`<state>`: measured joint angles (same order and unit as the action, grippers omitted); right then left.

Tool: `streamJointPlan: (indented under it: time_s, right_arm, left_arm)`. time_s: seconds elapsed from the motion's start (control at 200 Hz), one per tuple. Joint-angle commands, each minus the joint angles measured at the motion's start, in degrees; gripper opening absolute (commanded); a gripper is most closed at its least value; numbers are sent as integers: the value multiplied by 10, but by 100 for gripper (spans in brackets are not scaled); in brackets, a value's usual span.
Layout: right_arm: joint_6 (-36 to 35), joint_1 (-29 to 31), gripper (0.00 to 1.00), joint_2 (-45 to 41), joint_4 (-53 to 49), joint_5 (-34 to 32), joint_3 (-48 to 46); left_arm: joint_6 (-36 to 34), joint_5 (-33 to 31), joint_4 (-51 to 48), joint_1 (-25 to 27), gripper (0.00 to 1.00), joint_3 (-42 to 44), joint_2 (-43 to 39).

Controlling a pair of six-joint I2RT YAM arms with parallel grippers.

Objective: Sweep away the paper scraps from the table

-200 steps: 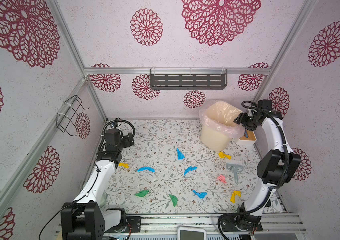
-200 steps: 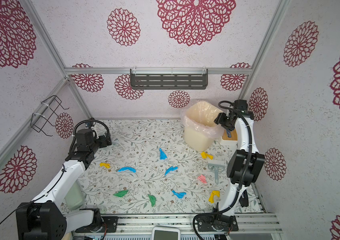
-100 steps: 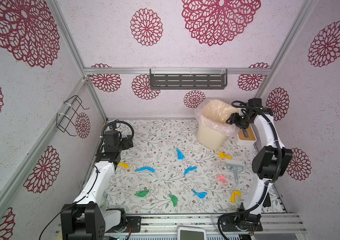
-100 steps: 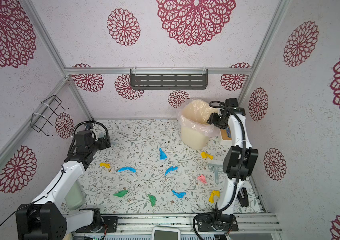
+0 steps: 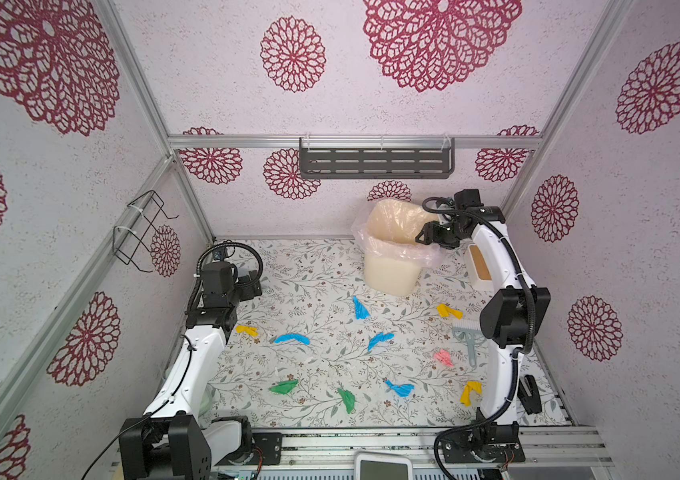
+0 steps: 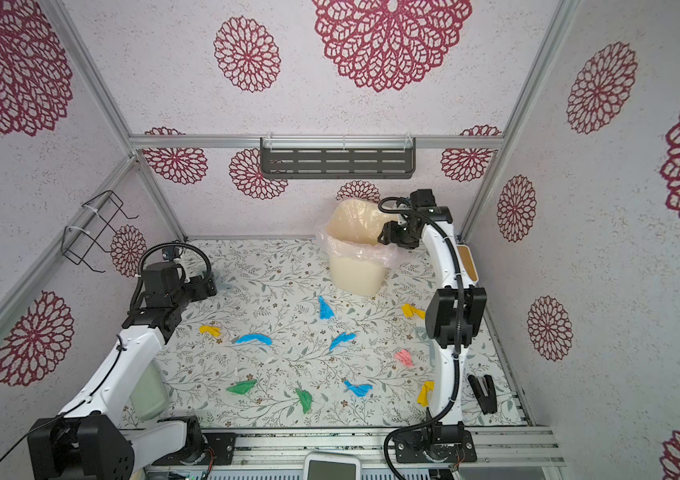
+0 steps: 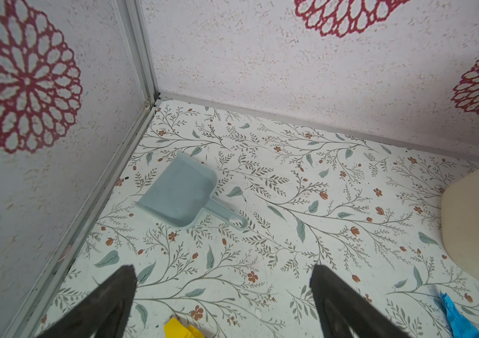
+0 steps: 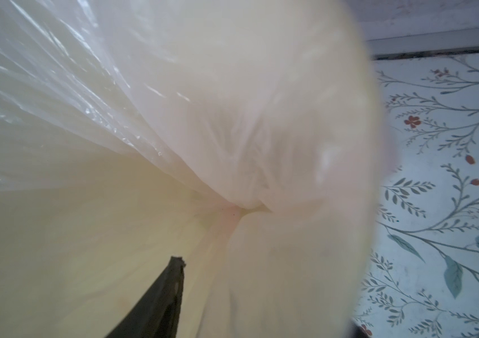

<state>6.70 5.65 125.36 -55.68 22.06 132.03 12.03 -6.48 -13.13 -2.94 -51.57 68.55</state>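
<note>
left gripper hangs wide open and empty above the bench, near the pale blue dustpan. right gripper sits at the lined rim of the cream bin; whether it clamps the rim i cannot tell. paper scraps lie scattered across the bench's middle and front.

Liner: thin glossy plastic film, creased. Bin: cream matt plastic. Dustpan: smooth pale plastic, slight sheen. Scraps: crinkled matt paper. Walls: rough, grainy. Frame rails: brushed metal.
</note>
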Motion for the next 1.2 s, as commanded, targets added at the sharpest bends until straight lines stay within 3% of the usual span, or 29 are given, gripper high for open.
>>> streamJointPlan:
  time_s: [0.0, 0.846, 1.191]
  right_arm:
    - [-14, 21, 60, 10, -16, 26, 28]
    - [53, 185, 61, 101, 118, 65, 101]
    - [84, 221, 64, 115, 180, 82, 103]
  left_arm:
    - [-9, 9, -8, -6, 97, 5, -11]
    - [-10, 9, -21, -7, 97, 3, -9]
    - [-3, 7, -25, -7, 97, 2, -10]
